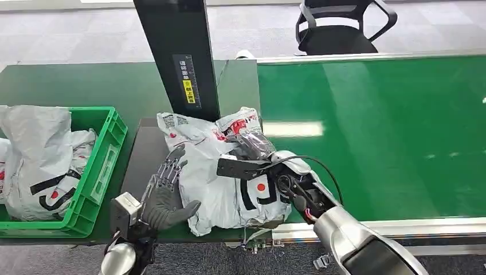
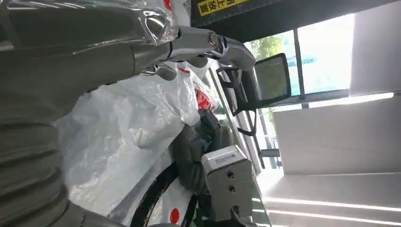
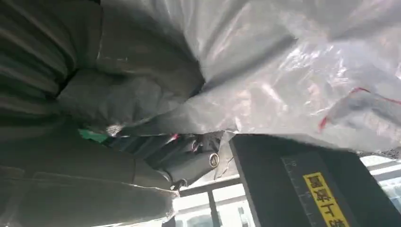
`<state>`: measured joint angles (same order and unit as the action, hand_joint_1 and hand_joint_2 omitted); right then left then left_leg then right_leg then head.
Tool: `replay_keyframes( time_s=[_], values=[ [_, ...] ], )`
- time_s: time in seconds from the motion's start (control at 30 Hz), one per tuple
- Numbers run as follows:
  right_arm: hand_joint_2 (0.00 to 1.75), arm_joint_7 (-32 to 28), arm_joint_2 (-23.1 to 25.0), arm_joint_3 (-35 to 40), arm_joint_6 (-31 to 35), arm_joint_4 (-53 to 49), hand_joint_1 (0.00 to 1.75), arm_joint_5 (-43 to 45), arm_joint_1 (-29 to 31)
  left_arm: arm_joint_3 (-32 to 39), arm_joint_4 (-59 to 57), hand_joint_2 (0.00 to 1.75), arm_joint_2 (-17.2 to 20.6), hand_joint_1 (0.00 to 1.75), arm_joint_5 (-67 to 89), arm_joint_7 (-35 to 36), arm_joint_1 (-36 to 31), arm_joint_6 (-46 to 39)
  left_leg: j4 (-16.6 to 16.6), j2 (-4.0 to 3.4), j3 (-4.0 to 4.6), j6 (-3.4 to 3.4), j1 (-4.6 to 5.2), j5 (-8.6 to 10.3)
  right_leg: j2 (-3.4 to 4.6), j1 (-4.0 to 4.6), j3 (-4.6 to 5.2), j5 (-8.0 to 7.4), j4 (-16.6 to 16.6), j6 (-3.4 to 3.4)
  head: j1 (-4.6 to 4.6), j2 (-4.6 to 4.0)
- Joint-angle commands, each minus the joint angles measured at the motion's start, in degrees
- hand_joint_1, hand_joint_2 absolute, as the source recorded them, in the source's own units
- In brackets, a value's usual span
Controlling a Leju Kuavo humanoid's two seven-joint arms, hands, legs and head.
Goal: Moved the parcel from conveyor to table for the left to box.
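Both hands on the crumpled white plastic parcel with red and black print (image 1: 215, 172), lying on the dark table (image 1: 146, 154) by the black post (image 1: 177, 51)
Right hand (image 1: 252, 150) is open at parcel's far-right side, fingers buried in plastic; left hand (image 1: 166, 192) rests spread on its left edge, holding nothing. Green conveyor belt (image 1: 372, 132) right, green plastic crate (image 1: 100, 166) with more white bags left

The parcel (image 1: 220, 172) is pale grey-white plastic with black stripes, red print and a red dot. At nine o'clock from it, the crate (image 1: 109, 152) is bright green, holding grey-white bags (image 1: 34, 154) with the same black and red marks. The conveyor (image 1: 372, 126) at three o'clock is glossy green. The post (image 1: 177, 57) at twelve o'clock is black with a yellow label (image 1: 188, 90). The desk (image 1: 146, 152) is dark.
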<state>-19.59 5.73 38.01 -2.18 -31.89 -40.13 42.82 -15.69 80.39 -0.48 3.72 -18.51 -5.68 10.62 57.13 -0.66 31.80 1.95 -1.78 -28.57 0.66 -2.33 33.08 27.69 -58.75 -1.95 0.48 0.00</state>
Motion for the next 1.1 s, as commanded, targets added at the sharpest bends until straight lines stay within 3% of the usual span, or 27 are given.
replay_keyframes(
  time_s=[0.03,0.37,0.5,0.67,1.03,1.1],
  values=[
    [1.75,0.7,0.4,1.3,3.3,3.7,0.0,-0.3,2.8,-1.1,-3.3,1.75,0.4,0.0,-0.4,0.4,-1.5,0.2,-0.1,0.08,-0.04,-0.2,0.01,0.07,-0.11,0.05,-0.06,-0.07,0.1,0.25,0.0,0.0],
    [1.75,-5.2,-0.7,-0.8,5.7,-0.4,0.0,1.9,0.8,-1.7,-4.6,1.75,0.6,0.0,-1.3,0.3,-3.0,0.8,0.0,0.14,0.01,-0.11,0.01,0.05,-0.15,0.02,-0.02,-0.02,0.0,0.14,0.0,0.0],
    [1.75,-12.0,-1.5,-2.2,9.4,-3.8,0.0,3.8,-1.3,-2.2,-5.3,1.75,0.7,0.0,-1.6,-0.6,-2.7,1.1,0.0,0.13,-0.03,-0.11,0.01,0.04,-0.15,0.02,-0.06,-0.01,0.1,0.13,0.0,0.0],
    [1.75,-16.3,-2.2,-5.6,15.3,-10.4,0.0,6.9,-3.8,-2.6,-5.4,1.75,0.8,0.0,-1.9,-0.9,-2.9,0.9,-0.1,0.2,-0.02,-0.16,0.0,0.07,-0.23,0.05,-0.08,-0.03,0.1,0.2,0.0,0.0],
    [1.75,-14.7,-3.3,-6.6,15.9,-12.8,0.0,7.7,-4.2,-2.4,-4.7,1.75,0.7,0.0,-2.4,-1.1,-2.7,0.7,0.0,0.15,-0.01,-0.14,0.0,0.05,-0.18,0.04,-0.05,-0.03,0.1,0.17,0.0,0.0],
    [1.75,-10.8,-3.8,-6.2,14.2,-11.0,0.0,6.3,-3.8,-1.9,-4.2,1.75,0.7,0.0,-2.2,-1.2,-2.0,0.5,-0.1,0.14,-0.04,-0.16,0.0,0.05,-0.16,0.04,-0.07,-0.04,0.1,0.19,0.0,0.0]
  ],
)
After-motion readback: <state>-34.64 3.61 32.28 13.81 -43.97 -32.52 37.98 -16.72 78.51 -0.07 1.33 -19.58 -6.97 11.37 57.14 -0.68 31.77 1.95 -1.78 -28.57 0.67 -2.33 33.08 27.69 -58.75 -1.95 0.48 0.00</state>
